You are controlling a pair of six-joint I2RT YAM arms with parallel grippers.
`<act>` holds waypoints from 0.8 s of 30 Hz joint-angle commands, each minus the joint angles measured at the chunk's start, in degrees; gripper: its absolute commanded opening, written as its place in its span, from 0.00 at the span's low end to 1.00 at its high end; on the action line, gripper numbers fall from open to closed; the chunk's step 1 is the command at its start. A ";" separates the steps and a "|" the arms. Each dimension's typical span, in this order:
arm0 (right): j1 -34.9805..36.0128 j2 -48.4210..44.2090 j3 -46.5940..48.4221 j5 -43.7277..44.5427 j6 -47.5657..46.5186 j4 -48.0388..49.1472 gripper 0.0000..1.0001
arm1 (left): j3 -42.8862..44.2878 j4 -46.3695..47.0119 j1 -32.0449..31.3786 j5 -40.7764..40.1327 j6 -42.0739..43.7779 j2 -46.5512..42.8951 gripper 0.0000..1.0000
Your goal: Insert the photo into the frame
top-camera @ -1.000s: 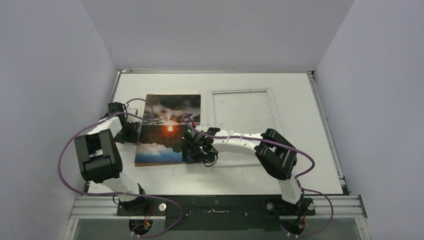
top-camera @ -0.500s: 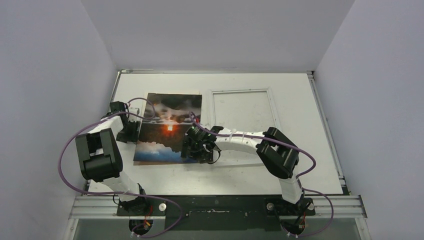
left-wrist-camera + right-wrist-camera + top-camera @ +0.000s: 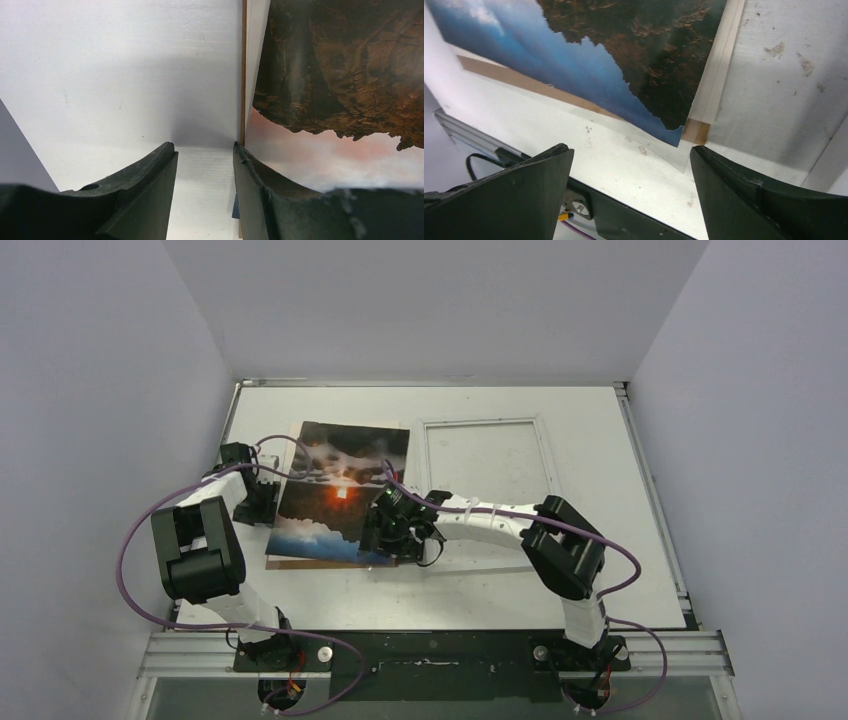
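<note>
Left pincer [image 3: 203, 146] half-open at photo [image 3: 345, 75] edge, right pincer [image 3: 630, 148] wide above its corner

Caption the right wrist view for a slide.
Jaws wide, right gripper above the photo corner; brown board peeks out beneath.

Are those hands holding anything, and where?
Nothing visibly. The right hand is open above a near corner of the photo; the left hand sits part open at its left edge, only table between.
</note>
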 commanded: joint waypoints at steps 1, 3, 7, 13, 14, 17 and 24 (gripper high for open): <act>0.24 -6.71 0.85 0.65 0.81 5.08 0.90 | -1.78 -2.06 -0.57 2.02 -0.43 2.25 0.44; 0.24 -7.32 0.58 0.80 0.90 5.06 0.90 | -1.68 -2.02 -0.57 2.02 -0.46 2.15 0.44; 0.21 -7.84 -0.64 0.90 1.37 5.85 0.90 | -1.62 -2.14 -0.57 2.02 -0.38 2.19 0.44; -0.14 -7.64 -3.02 -1.00 3.02 10.53 0.90 | -2.00 -1.98 -0.49 2.02 -0.40 2.30 0.43; -0.47 -7.64 -3.94 -1.54 3.41 11.92 0.91 | -2.00 -1.97 -0.49 2.02 -0.40 2.34 0.43; -1.18 -7.92 -7.31 -3.36 4.63 16.63 0.95 | -2.09 -1.97 -0.49 2.02 -0.41 2.32 0.43; -1.78 -8.11 -11.74 -6.66 4.53 24.87 0.96 | -1.93 -2.06 -0.49 2.02 -0.34 2.49 0.43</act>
